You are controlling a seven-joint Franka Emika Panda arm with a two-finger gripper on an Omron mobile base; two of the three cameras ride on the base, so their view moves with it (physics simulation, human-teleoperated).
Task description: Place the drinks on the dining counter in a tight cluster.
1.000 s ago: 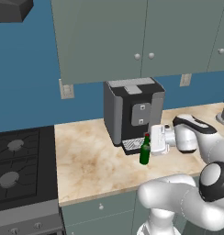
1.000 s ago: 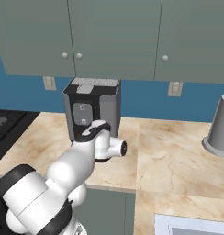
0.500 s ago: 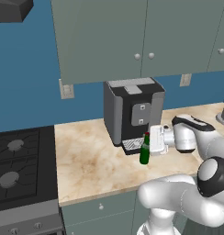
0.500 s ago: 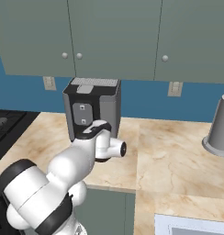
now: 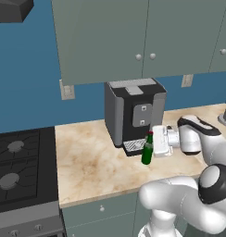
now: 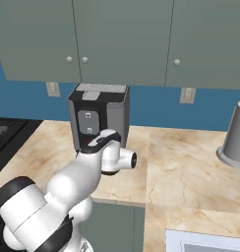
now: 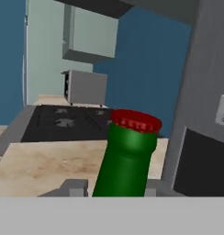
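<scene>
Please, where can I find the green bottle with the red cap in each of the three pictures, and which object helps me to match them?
Left base view: the green bottle stands right of centre on the counter, before the coffee machine, at the end effector.
Right base view: I cannot find the bottle; the arm covers that spot.
Hand view: it rises at bottom centre, very close.
Shared landmark: the coffee machine.

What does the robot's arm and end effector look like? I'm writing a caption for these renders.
The arm is glossy white with rounded, bulbous links and dark grey to black bands at the joints. A dark cap sits atop the wrist link. The end effector is a boxy white hand with small dark finger tips. No cables are visible.
</scene>
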